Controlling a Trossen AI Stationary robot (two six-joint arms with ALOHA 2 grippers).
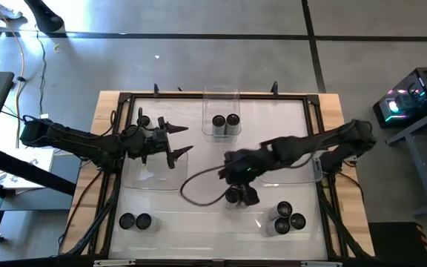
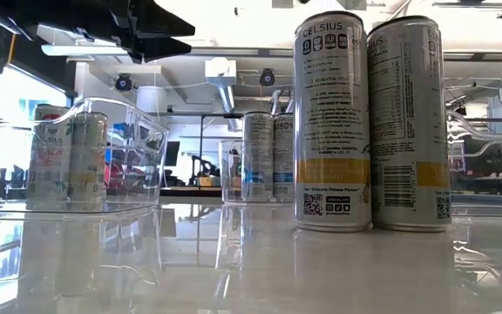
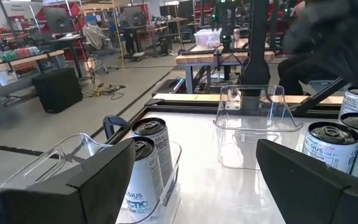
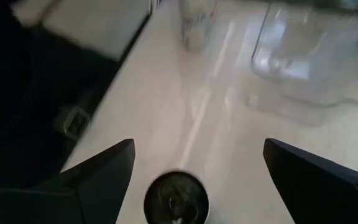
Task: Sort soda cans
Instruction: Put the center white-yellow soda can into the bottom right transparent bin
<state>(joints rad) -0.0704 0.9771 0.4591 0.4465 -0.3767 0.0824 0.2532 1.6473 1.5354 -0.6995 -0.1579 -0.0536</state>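
Observation:
Soda cans stand in groups on the white table: two in the far clear tray (image 1: pixel 225 121), two near the left front corner (image 1: pixel 136 221), three by the right front (image 1: pixel 288 219), and two near the far left (image 1: pixel 143 120). Two more cans stand under my right gripper (image 4: pixel 194 168). That gripper is open and points down, with a finger on either side of one can top and well clear of it. My left gripper (image 1: pixel 178 142) is open and hovers over the left clear tray (image 1: pixel 150 172); its wrist view shows its open fingers (image 3: pixel 194 174).
Clear trays: an empty one on the right (image 1: pixel 291 172), another on the left. A dark cable loop (image 1: pixel 199 189) lies left of the right gripper. In the low view two tall cans (image 2: pixel 369 122) stand close in front. Black frame rails (image 1: pixel 117 148) border the table.

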